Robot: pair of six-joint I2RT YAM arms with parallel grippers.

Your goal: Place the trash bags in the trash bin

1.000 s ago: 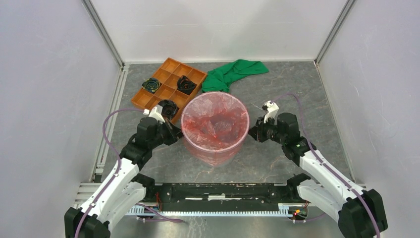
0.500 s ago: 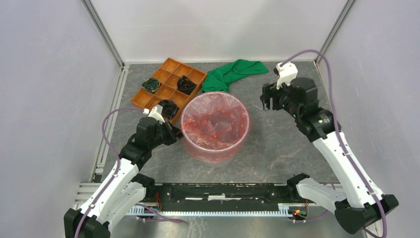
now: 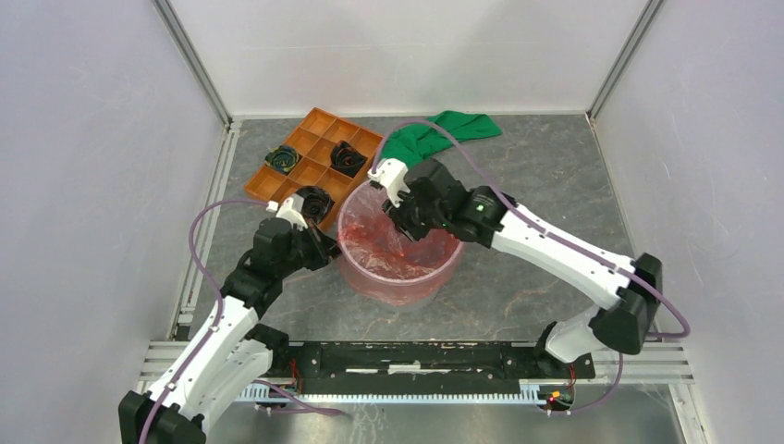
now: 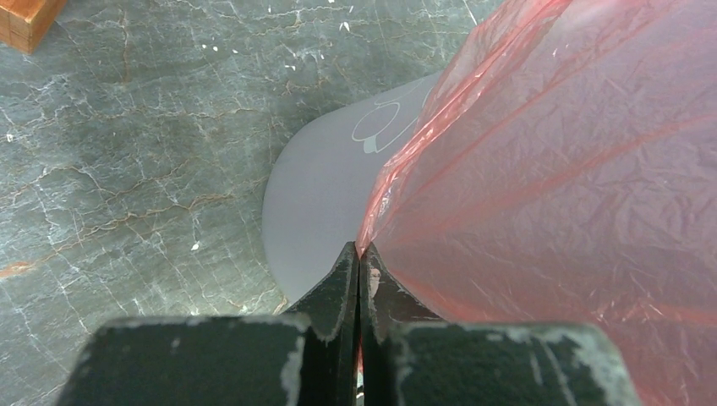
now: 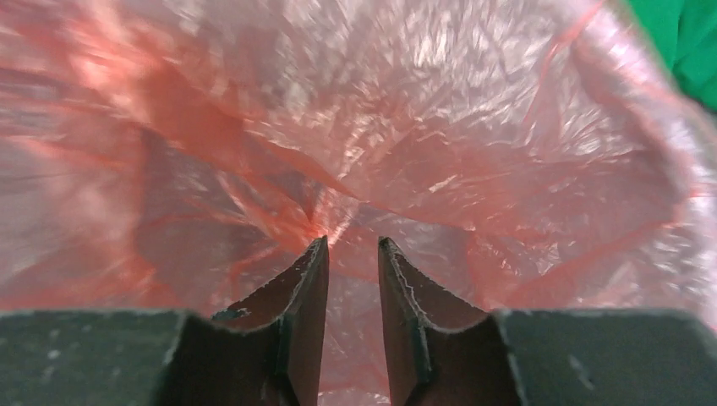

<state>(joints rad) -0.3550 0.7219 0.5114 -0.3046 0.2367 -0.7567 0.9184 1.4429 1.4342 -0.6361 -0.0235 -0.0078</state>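
The round translucent trash bin (image 3: 407, 282) stands mid-table, lined with the red-pink trash bag (image 3: 379, 242), whose edge is folded over the rim. My left gripper (image 3: 325, 248) is at the bin's left side, shut on the bag's edge (image 4: 360, 250); the grey bin wall (image 4: 313, 194) shows beside the stretched pink film (image 4: 550, 169). My right gripper (image 3: 399, 225) is above the bin's mouth, pointing down inside. In the right wrist view it (image 5: 351, 245) is open and empty, with crinkled bag (image 5: 423, 127) below its fingertips.
An orange compartment tray (image 3: 312, 155) with black coiled items lies behind the bin to the left. A green cloth (image 3: 434, 134) lies behind the bin, also at the right wrist view's top right corner (image 5: 685, 38). Metal frame rails edge the table.
My right arm has swung from the bin's right side, up past the back right, to over the bin's mouth. My left gripper has stayed on the bag's edge.
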